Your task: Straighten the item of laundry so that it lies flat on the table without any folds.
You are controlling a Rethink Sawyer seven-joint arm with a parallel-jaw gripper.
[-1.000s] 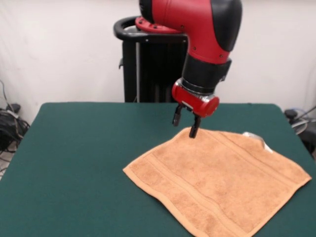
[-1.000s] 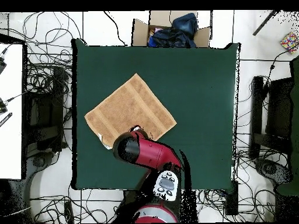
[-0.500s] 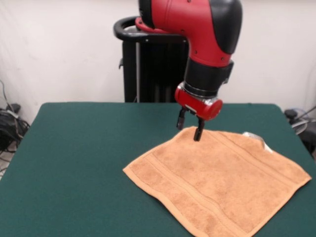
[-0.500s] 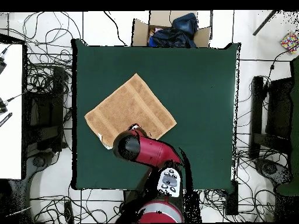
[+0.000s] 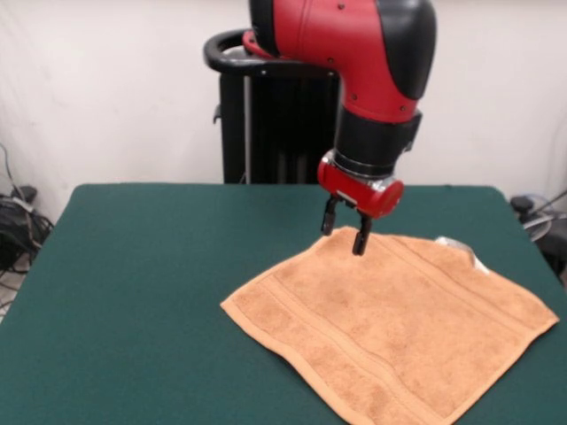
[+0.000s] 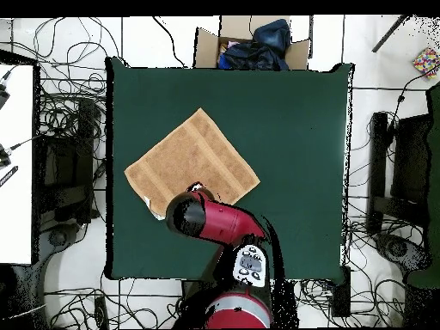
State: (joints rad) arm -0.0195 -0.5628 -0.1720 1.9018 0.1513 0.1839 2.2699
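While hovering with fingers spread, gripper (image 5: 345, 232) just over towel (image 5: 390, 323) corner at 12 o'clock; flat on table (image 5: 142, 292).

— Where am I driving this thing, a home or a shop?

— I'd call it a robotics lab. My arm (image 5: 354, 53) rises from a black pedestal (image 5: 275, 124) behind the green table (image 5: 133, 292), against a bare white wall (image 5: 106, 88). From above I see loose cables (image 6: 64, 120) snaking over the pale floor all round the table, dark equipment stands (image 6: 400, 172) beside it, and an open cardboard box (image 6: 249, 43) of cloth at its far edge.
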